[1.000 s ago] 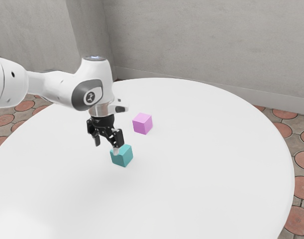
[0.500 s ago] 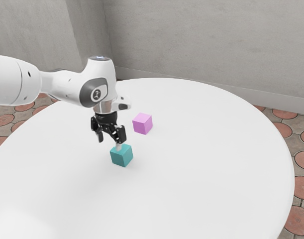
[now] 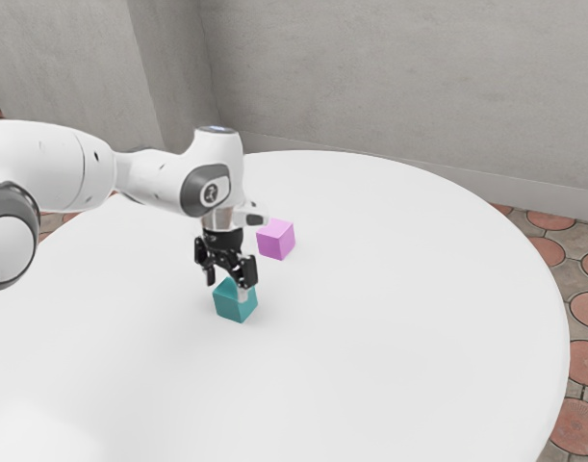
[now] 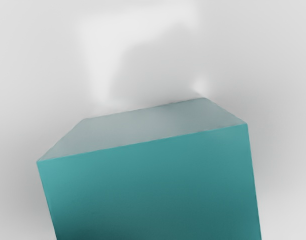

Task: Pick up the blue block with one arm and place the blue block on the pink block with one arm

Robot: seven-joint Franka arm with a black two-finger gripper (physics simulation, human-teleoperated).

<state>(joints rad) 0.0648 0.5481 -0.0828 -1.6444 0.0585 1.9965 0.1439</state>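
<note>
The blue block (image 3: pixel 235 302), teal in colour, rests on the white round table (image 3: pixel 390 318) near its middle. My gripper (image 3: pixel 234 285) hangs straight down over it, open, with its black fingertips (image 3: pixel 247 282) at the block's top edges on two sides. In the wrist view the blue block (image 4: pixel 153 180) looms large and close under my hand. The pink block (image 3: pixel 275 238) sits on the table a short way beyond the blue one, toward the exterior view's right and back, apart from my gripper.
The table's rim (image 3: pixel 563 366) curves down the exterior view's right side. Beyond it lie a tiled floor (image 3: pixel 582 289) and a grey wall (image 3: pixel 399 77). My white arm (image 3: pixel 101 178) reaches in from the exterior view's left.
My hand has moved toward the exterior view's right and come down, from beside the blue block to directly over it, fingers now straddling its top. Both blocks stayed put.
</note>
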